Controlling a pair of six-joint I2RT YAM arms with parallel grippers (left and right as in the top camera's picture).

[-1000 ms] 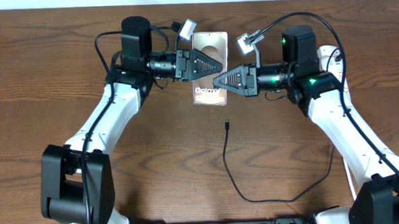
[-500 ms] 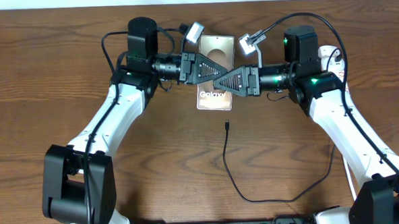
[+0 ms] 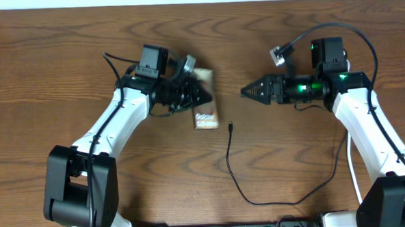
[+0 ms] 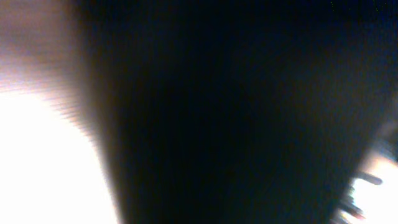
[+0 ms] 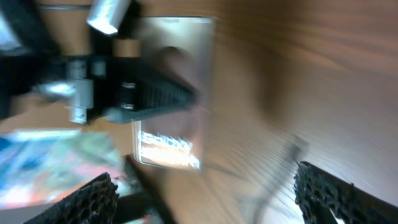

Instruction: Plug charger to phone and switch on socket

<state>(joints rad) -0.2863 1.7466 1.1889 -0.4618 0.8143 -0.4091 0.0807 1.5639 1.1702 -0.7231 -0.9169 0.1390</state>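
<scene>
Overhead: thin black charger cable point(image 3: 231, 168) loops over the brown wooden table point(image 3: 50, 79), its small connector tip point(image 3: 230, 127) lying free just beside the flat bronze-grey phone point(image 3: 204, 108). Left gripper point(image 3: 203, 94), jaws shut, holds the phone up off the table; right gripper point(image 3: 246, 92) hangs wide and empty, apart to the right. Risk, as I judge it: the skewed phone skids under that pressure, or the limp tip twists off-axis when pinched.

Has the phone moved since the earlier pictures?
Yes. The phone has moved down the overhead view and slightly left, ending closer to the still charger tip.
</scene>
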